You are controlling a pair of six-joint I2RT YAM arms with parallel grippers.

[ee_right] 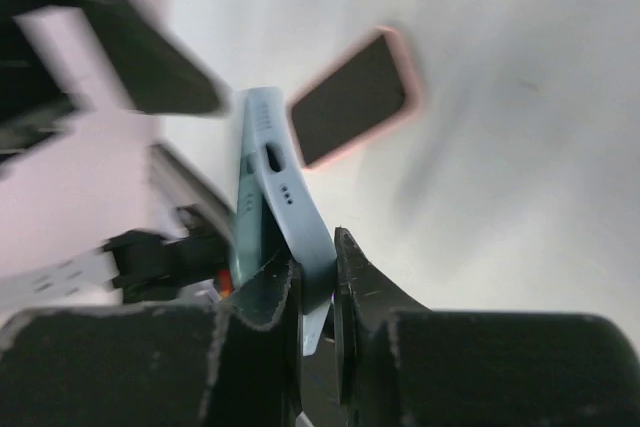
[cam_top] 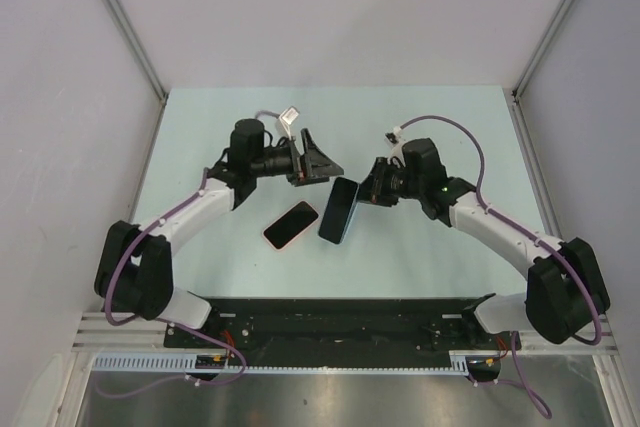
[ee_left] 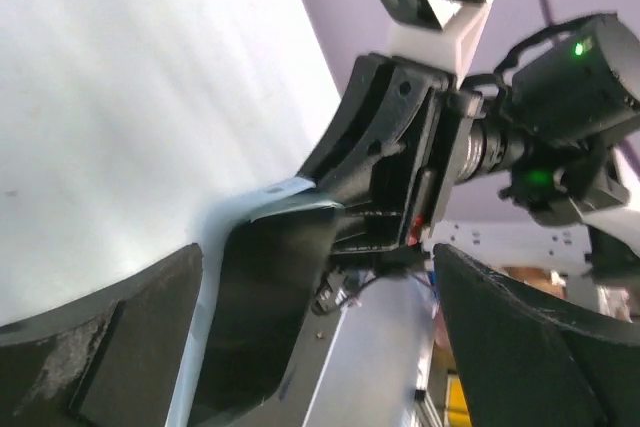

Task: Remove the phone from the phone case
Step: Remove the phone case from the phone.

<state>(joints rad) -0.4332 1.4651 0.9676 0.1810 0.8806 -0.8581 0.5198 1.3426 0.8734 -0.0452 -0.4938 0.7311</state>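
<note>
From the top view, you are seeing both arms reaching in toward the middle of the counter (cam_top: 200,127), elbows bending outward. Your left gripper (cam_top: 322,159) is hanging spread wide, holding nothing. Your right gripper (cam_top: 372,190) is pinching the blue case (cam_top: 338,209) by one end, and the case is tilting down toward the counter. The phone (cam_top: 291,224) is lying flat on the counter, dark face up, just beside the case and out of it. Only the right wrist view is showing you the little holes in the case's edge. The left wrist view is showing you the case's dark inside, between the left fingers (ee_left: 120,347).
</note>
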